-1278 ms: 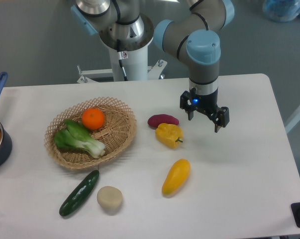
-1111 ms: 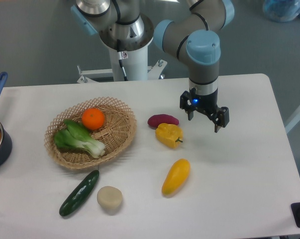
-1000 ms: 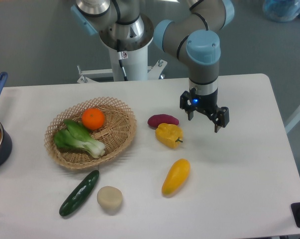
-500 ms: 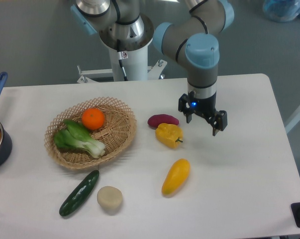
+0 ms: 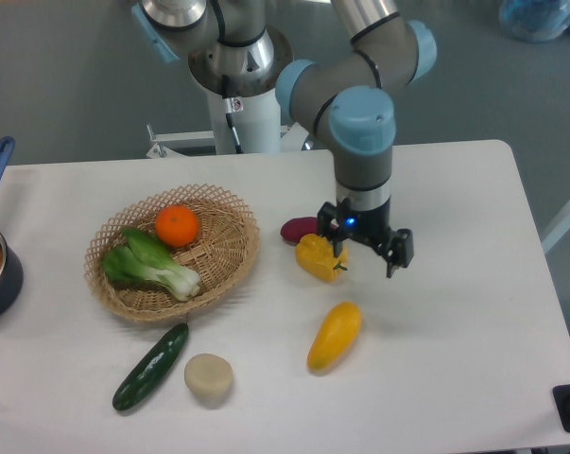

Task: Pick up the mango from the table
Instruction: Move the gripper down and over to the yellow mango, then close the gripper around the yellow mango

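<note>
The mango (image 5: 335, 336) is lying on the white table (image 5: 455, 312), tilted with its narrow end pointing down and toward the wicker basket (image 5: 223, 260) side, and nothing is touching it. The gripper (image 5: 365, 255) is hanging above the table with its fingers (image 5: 394, 255) spread apart and holding nothing; the mango is sitting below and slightly to the basket side of them in the view, apart from both fingertips. A yellow bell pepper (image 5: 320, 257) is resting just beside the gripper, between it and the basket, with a purple sweet potato (image 5: 297, 229) partly hidden behind it. An orange (image 5: 177, 226) and a bok choy (image 5: 150, 264) are lying inside the basket, while a cucumber (image 5: 150, 368) and a pale round potato (image 5: 209, 375) are lying near the basket's front edge.
</note>
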